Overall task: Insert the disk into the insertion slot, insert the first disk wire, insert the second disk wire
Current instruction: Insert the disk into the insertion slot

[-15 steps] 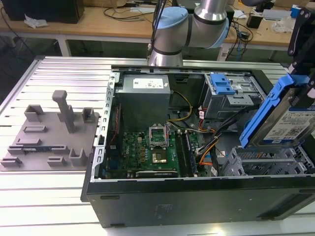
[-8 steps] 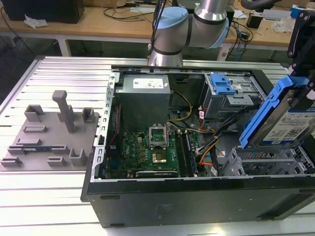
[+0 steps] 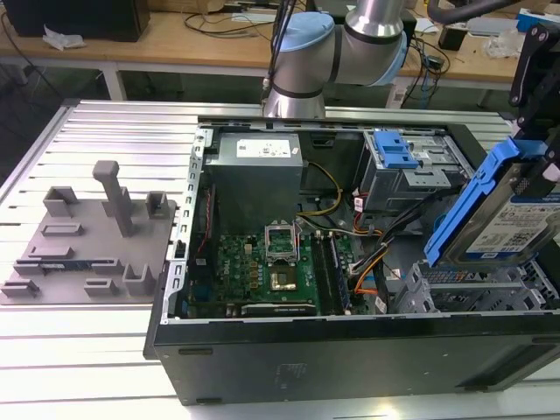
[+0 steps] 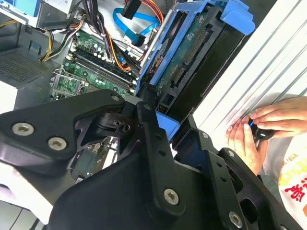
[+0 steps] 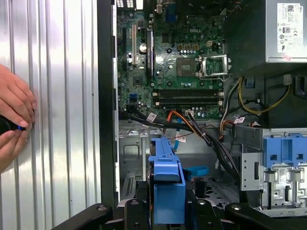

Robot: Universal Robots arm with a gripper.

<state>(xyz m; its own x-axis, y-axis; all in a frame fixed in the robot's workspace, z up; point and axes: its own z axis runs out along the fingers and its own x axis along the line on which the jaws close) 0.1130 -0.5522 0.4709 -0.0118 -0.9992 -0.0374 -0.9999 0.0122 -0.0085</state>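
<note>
The disk [image 3: 512, 223], a silver drive with a white label in a bright blue carrier, hangs tilted on edge at the exterior view's right. It is above the low grey perforated cage with the insertion slot [image 3: 472, 290]. My gripper [image 3: 544, 162] is shut on the disk's far end. In the second wrist view the disk [image 4: 192, 52] shows its circuit-board underside, and the black fingers [image 4: 149, 139] of the gripper [image 4: 165, 128] clamp the blue frame. In the first wrist view the carrier's blue edge [image 5: 168, 184] stands between the gripper's [image 5: 168, 211] jaws, above the perforated bay floor [image 5: 130, 155].
The open computer case [image 3: 289, 350] lies on a ribbed aluminium table [image 3: 79, 359]. A taller grey cage with a blue latch [image 3: 401, 162] stands behind the bay. Loose black, orange and blue cables [image 5: 192, 127] cross beside it. A person's hands [image 4: 261, 127] rest outside the case. A grey fixture plate [image 3: 87, 249] lies at the exterior view's left.
</note>
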